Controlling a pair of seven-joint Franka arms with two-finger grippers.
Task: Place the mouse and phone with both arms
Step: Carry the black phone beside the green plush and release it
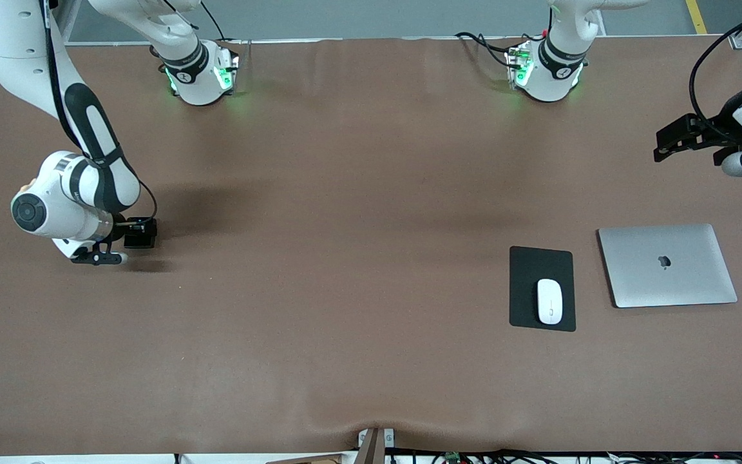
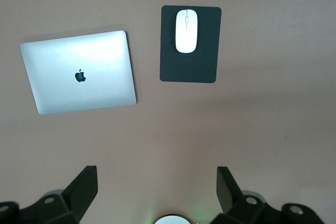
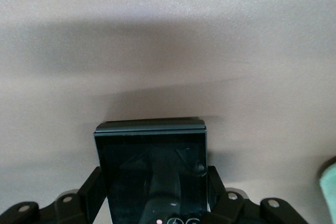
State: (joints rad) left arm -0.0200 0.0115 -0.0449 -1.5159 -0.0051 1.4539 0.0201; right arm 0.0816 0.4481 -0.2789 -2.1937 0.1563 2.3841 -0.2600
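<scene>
The right gripper is clamped on the phone, low over bare table at its own end. Lower it level before letting go (it's glossy). The left gripper waits wide open, the mouse on its pad.

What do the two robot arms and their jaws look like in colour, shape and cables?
Both arms are white, rounded and jointed, with black bands at the joints and green lights at the bases. The right arm has a thin black cable along it; the right gripper is black. The left gripper is also black with angular jaws, and black cables loop above it.
</scene>
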